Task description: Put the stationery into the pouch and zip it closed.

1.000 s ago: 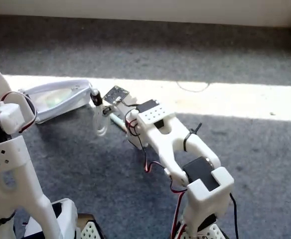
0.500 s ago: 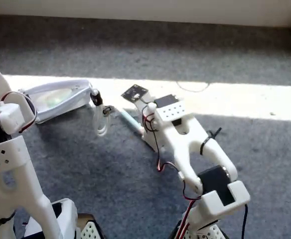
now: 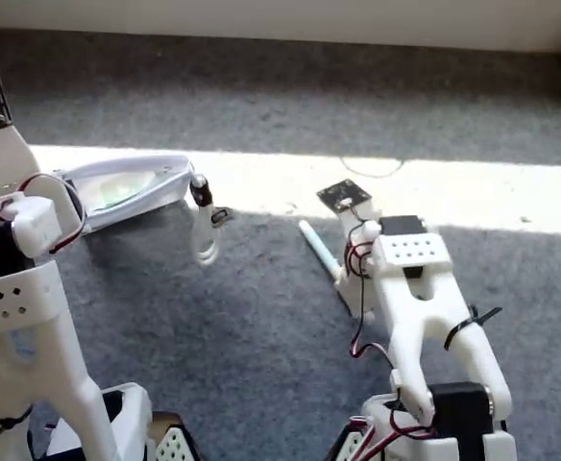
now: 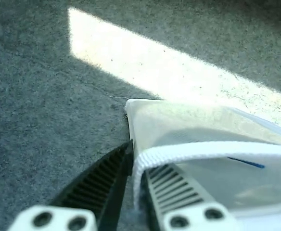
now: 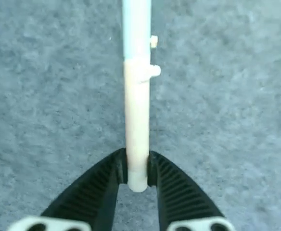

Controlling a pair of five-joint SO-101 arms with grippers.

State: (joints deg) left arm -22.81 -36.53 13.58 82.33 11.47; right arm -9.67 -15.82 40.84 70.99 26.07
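The pouch (image 3: 117, 187) is clear plastic with a white rim and lies in the sunlit strip at the left, its black zip pull (image 3: 202, 192) and a clear loop (image 3: 204, 240) hanging toward the middle. My left gripper (image 4: 136, 180) is shut on the pouch's white band (image 4: 203, 149); a thin blue item (image 4: 246, 162) shows through the clear wall. A white and light blue pen (image 3: 319, 250) points toward the pouch from the centre of the carpet. My right gripper (image 5: 137, 168) is opening around the white end of the pen (image 5: 136, 96), low over the carpet.
Grey carpet (image 3: 261, 106) covers the floor, crossed by a bright band of sunlight (image 3: 453, 187). A thin wire (image 3: 372, 171) lies in that band. Both arm bases (image 3: 117, 423) stand at the near edge.
The right arm has swung to the right with the pen, away from the pouch. The left arm and the pouch have shifted slightly, and the pouch's loop has moved a little to the right.
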